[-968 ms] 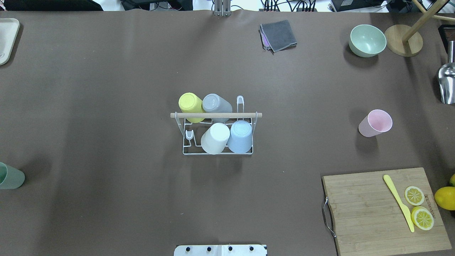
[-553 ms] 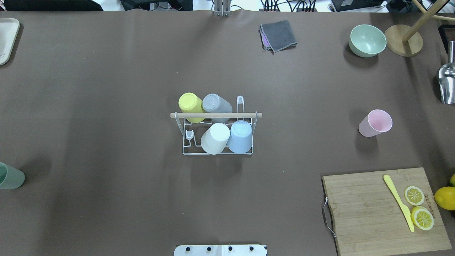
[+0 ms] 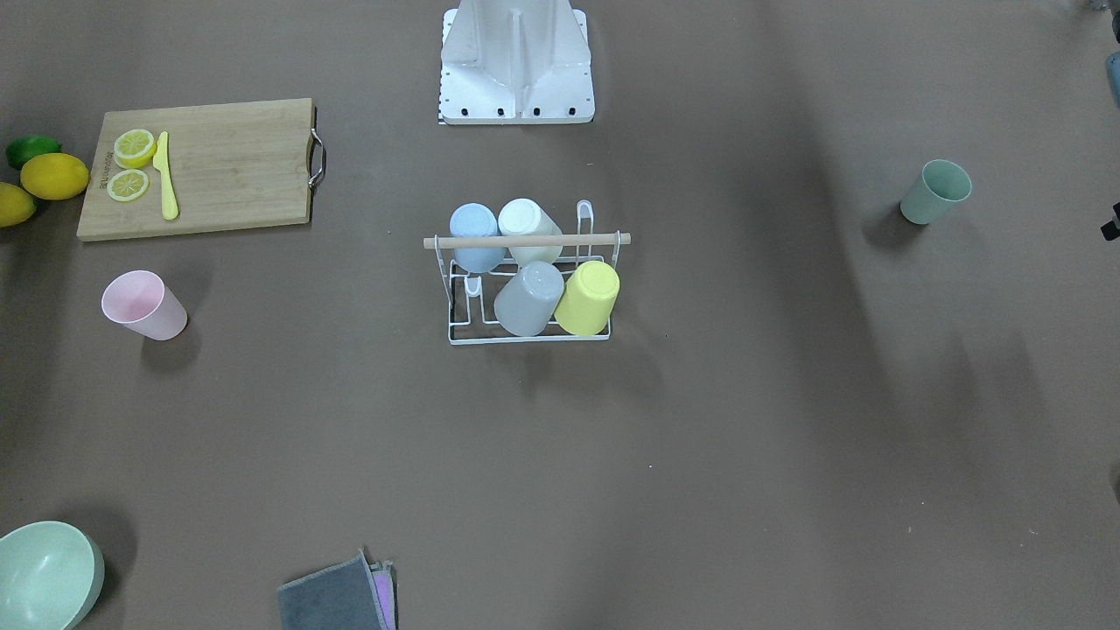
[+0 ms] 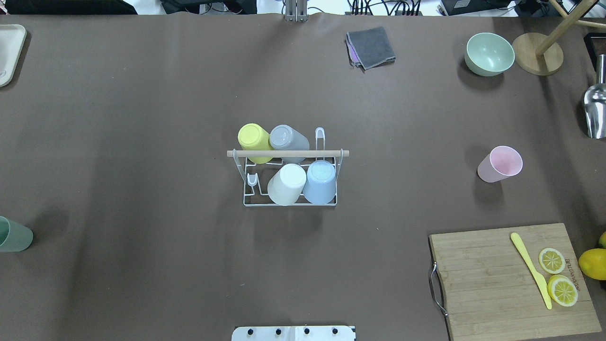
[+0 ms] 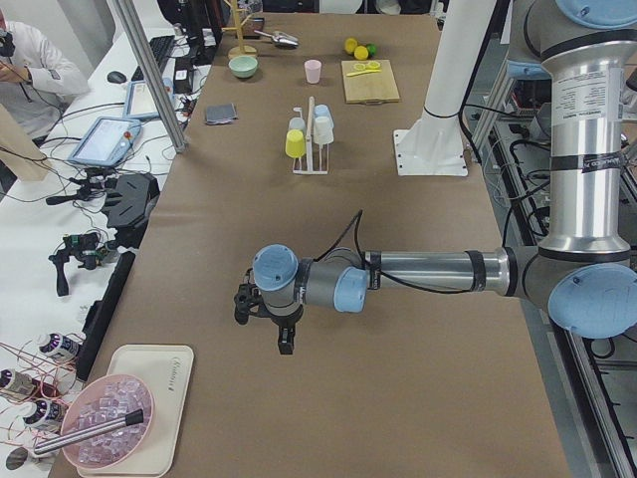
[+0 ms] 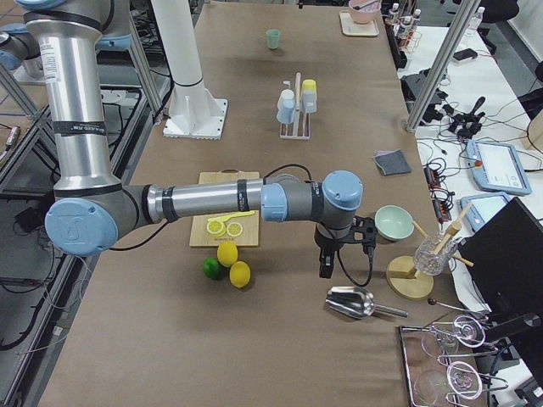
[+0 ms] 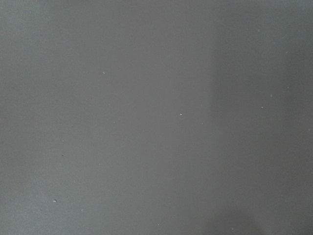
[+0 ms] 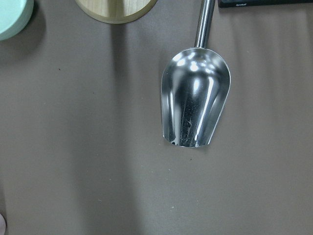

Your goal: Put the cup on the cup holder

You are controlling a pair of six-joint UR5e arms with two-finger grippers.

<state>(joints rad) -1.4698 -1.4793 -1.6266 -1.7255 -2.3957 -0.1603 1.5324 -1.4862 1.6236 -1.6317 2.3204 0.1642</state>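
The cup holder (image 4: 288,153), a white wire rack with a wooden rod handle, stands mid-table and carries yellow, grey, white and blue cups upside down on its prongs; it also shows in the front view (image 3: 525,240). A pink cup (image 4: 499,164) stands upright on the right. A green cup (image 4: 14,234) is at the left edge. My left gripper (image 5: 267,321) shows only in the exterior left view, far from the rack; it is open. My right gripper (image 6: 344,253) shows only in the exterior right view, above a metal scoop (image 8: 194,105); it is open.
A cutting board (image 4: 513,279) with lemon slices and a yellow knife sits front right. A grey cloth (image 4: 370,46), a green bowl (image 4: 489,53), a wooden stand (image 4: 537,53) and the scoop (image 4: 595,111) are at the back right. A tray (image 4: 9,52) is back left.
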